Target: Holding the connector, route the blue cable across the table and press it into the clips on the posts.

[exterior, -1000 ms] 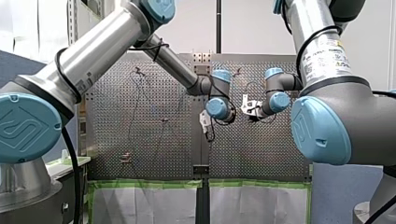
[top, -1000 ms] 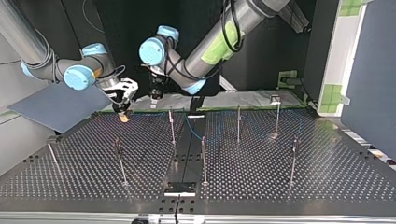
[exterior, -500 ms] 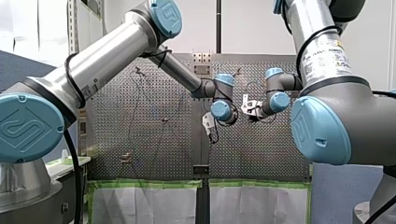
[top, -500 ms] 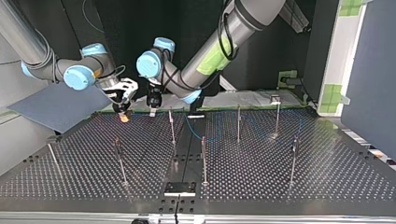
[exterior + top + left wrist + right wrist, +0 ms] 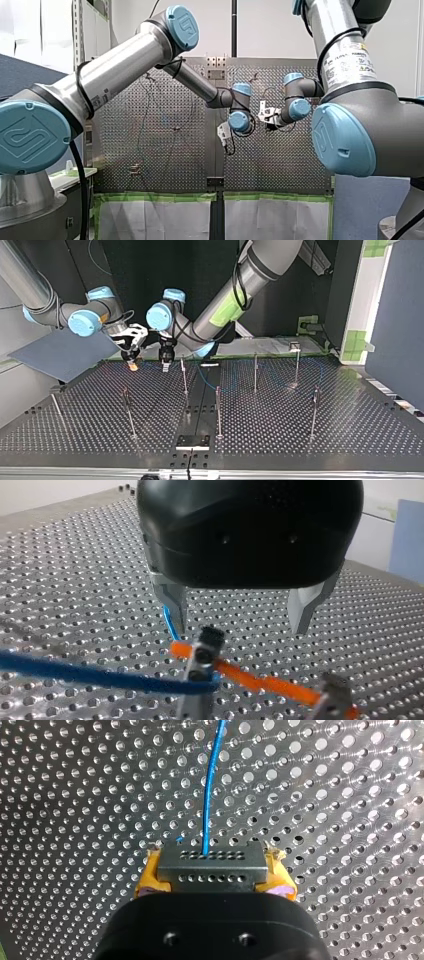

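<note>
In the right wrist view my right gripper (image 5: 215,885), with yellow pads (image 5: 150,877), is shut on a grey connector (image 5: 211,865). The blue cable (image 5: 210,785) runs out of the connector and away over the perforated table. In the top view that gripper (image 5: 132,362) hangs low at the far left. My left gripper (image 5: 166,359) hovers just beside it. The left wrist view shows my black left gripper (image 5: 240,622) open, metal fingers (image 5: 172,602) wide apart. It hovers just above a post's clip (image 5: 205,650), where the blue cable (image 5: 75,672) meets an orange strand (image 5: 260,680).
Several thin metal posts stand on the table, among them one (image 5: 184,375) close to my left gripper, one (image 5: 218,410) at the middle and one (image 5: 255,372) further right. Blue cable (image 5: 206,376) loops between them. A small black plate (image 5: 192,441) lies at the near edge.
My left gripper has come down toward the table and closer to my right gripper. The right arm and the connector have stayed put.
</note>
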`<state>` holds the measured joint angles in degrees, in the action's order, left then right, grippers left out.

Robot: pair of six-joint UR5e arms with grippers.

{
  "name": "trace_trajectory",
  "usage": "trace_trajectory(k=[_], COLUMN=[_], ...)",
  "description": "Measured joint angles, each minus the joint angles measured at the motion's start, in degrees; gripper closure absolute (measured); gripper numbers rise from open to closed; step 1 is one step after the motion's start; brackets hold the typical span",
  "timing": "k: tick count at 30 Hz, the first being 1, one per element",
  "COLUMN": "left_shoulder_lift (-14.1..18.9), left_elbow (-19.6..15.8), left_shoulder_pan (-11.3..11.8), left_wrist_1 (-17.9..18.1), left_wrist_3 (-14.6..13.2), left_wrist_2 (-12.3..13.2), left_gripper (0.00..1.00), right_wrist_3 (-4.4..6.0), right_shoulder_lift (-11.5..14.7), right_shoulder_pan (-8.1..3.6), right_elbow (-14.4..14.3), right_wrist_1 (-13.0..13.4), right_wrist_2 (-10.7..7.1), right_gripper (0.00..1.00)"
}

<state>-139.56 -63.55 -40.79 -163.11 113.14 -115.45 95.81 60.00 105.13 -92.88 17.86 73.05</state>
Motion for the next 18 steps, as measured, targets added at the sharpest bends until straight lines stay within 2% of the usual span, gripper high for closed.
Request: trace_trajectory(k=[10,11,12,13,14,15,17,18], left_shoulder_lift=[-0.22,-0.22,-0.22,-0.22,-0.23,-0.24,-0.23,-0.22], left_elbow=[0.19,0.19,0.19,0.2,0.19,0.19,0.2,0.2], left_shoulder_pan=[0.08,0.08,0.08,0.09,0.14,0.18,0.23,0.26], left_wrist_1=[0.09,0.11,0.12,0.15,0.3,0.5,0.98,1.13], left_wrist_3=[-0.01,-0.02,-0.02,-0.03,-0.05,-0.05,-0.01,0.02], left_wrist_2=[-0.08,-0.08,-0.09,-0.09,-0.06,-0.02,0.04,0.06], left_gripper=[0.01,0.4,0.4,0.62,0.76,0.76,1.0,1.0], right_wrist_3=[0.09,0.13,0.18,0.21,0.23,0.24,0.25,0.26], right_shoulder_lift=[0.0,0.0,0.0,0.0,0.0,0.0,0.0,0.01], right_shoulder_pan=[-0.34,-0.35,-0.37,-0.38,-0.39,-0.43,-0.49,-0.52], right_elbow=[0.0,0.0,0.0,0.0,0.01,0.01,0.05,0.1], right_wrist_1=[0.14,0.15,0.16,0.16,0.16,0.17,0.13,0.09], right_wrist_2=[0.0,0.0,-0.04,-0.08,-0.13,-0.18,-0.27,-0.35], right_gripper=[1.0,1.0,1.0,1.0,1.0,1.0,1.0,1.0])
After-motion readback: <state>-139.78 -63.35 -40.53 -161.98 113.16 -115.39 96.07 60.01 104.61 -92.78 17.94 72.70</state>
